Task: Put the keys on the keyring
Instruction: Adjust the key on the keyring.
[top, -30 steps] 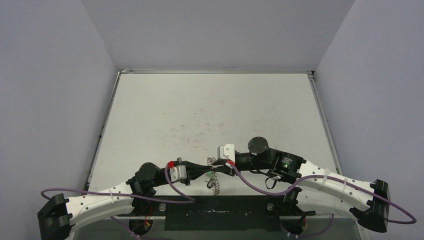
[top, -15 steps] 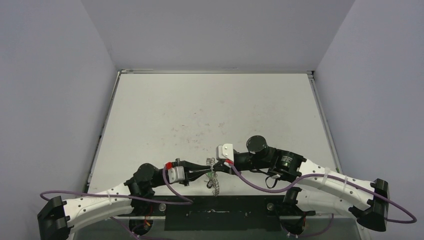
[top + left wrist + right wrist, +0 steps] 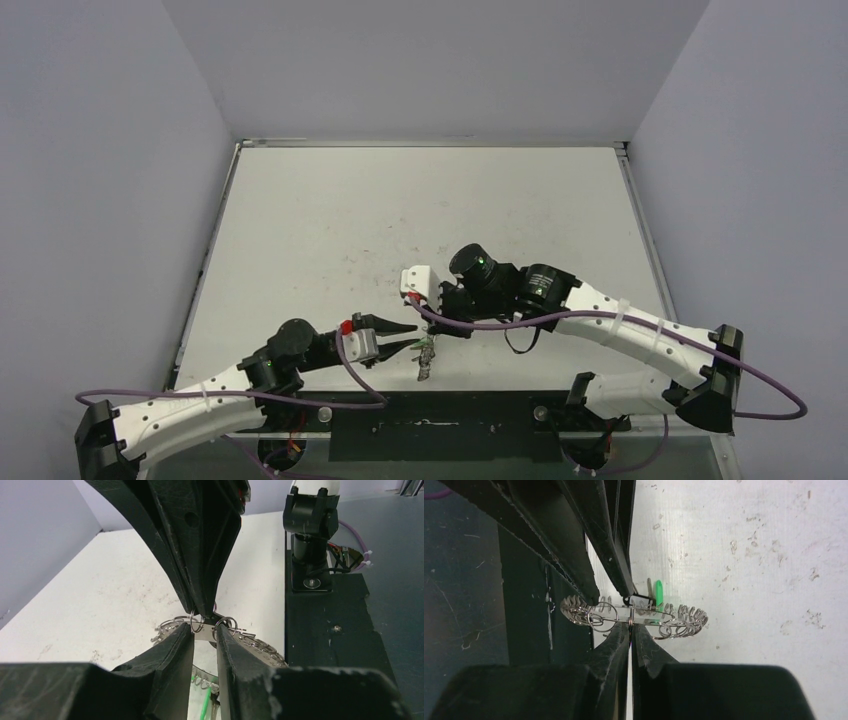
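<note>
Top external view: near the front edge of the white worktop (image 3: 420, 220), the left arm (image 3: 200, 400) and right arm (image 3: 620, 335) stretch low toward each other, tips almost meeting. The right end effector (image 3: 630, 626) is clenched on the rim of the lacy silver-grey metal keyring (image 3: 684, 617), whose long axis lies crosswise to its fingers. The left end effector (image 3: 204, 632), directly opposite, stands slightly parted. A bright green-headed key (image 3: 658, 592) shows just behind the ring.

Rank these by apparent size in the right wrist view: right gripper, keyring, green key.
1. right gripper, though nearness to the camera inflates it.
2. keyring, seen nearly edge-on.
3. green key, only partly in view.
</note>
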`<state>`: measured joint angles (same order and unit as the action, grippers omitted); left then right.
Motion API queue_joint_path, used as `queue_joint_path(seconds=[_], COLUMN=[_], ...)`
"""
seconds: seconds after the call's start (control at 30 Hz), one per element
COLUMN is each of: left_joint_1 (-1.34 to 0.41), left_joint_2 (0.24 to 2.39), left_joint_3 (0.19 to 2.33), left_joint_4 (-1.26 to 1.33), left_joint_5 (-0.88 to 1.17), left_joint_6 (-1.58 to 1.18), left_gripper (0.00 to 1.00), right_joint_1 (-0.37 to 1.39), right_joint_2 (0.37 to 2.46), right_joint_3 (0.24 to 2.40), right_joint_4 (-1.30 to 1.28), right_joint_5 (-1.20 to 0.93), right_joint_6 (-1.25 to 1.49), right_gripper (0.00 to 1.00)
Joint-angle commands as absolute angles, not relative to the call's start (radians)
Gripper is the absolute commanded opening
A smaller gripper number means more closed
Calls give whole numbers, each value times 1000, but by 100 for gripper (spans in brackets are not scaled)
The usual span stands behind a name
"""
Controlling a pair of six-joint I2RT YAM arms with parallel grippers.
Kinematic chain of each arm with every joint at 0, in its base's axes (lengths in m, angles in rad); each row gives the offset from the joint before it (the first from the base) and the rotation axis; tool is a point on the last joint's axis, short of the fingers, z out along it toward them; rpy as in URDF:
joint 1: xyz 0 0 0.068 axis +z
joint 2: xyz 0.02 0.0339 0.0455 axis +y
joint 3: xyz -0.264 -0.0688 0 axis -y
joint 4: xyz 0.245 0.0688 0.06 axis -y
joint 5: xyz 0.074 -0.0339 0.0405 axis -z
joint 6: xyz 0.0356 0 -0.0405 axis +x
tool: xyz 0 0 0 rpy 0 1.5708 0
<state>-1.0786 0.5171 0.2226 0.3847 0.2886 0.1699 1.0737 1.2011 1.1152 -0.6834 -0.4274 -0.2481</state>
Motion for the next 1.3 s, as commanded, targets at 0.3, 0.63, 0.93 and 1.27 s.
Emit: queue_joint_path(seconds=[0.3, 0.63, 0.93, 1.27], left_joint_1=[-1081, -1081, -1081, -1082], left_joint_2=[649, 653, 703, 717], left_joint_3=[365, 362, 356, 354], left_joint_4=[242, 258, 336, 375], left_joint_5=[301, 308, 376, 383], left_joint_6=[222, 238, 219, 209], left_gripper=[23, 17, 17, 17], right_joint_1=[1072, 1071, 1075, 1080], right_joint_2=[1330, 1317, 1334, 1335], right_joint_3=[1286, 1269, 1268, 1262], right_joint_4=[-826, -798, -791, -788], right_joint_5=[-498, -510, -517, -518], right_joint_6=[-192, -189, -184, -186], right_gripper=[0, 0, 0, 0])
